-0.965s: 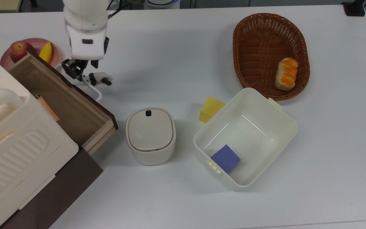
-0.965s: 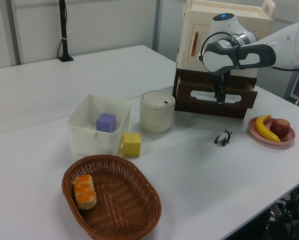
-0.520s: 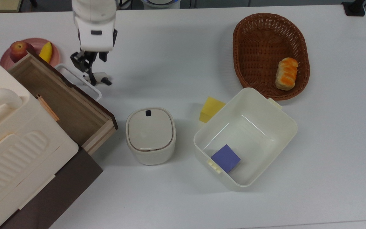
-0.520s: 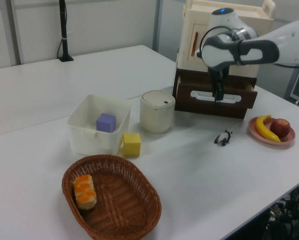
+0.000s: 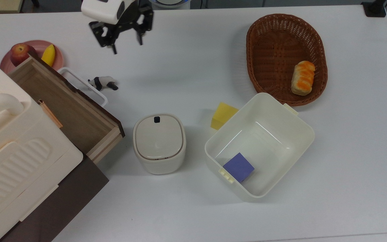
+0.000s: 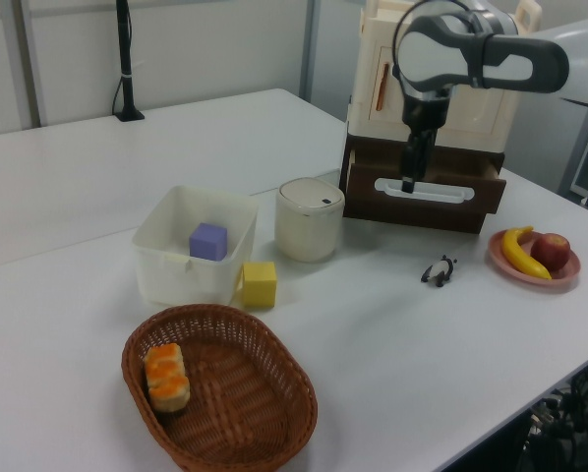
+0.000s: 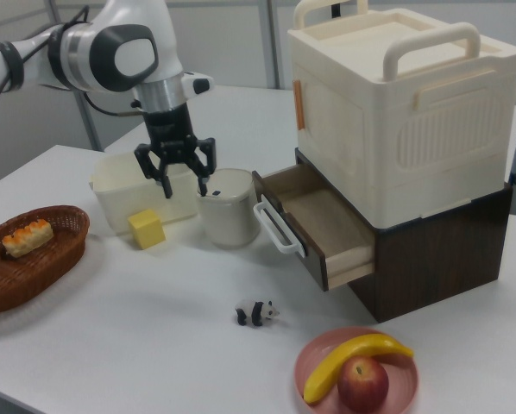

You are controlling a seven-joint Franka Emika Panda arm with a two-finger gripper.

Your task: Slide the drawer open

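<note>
The gripper (image 5: 126, 47) hangs above the table with its fingers spread wide and nothing between them. The drawer (image 5: 66, 106) stands pulled out toward the top view's lower left of it, its white loop handle (image 5: 82, 85) seemingly just beside a small panda figure (image 5: 102, 83) under the gripper.

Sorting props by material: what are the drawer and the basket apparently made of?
Drawer: looks like wood, pale grained boards inside, dark brown front, with a white, probably plastic, loop handle. Basket: brown woven wicker or rattan, weave visible.
</note>
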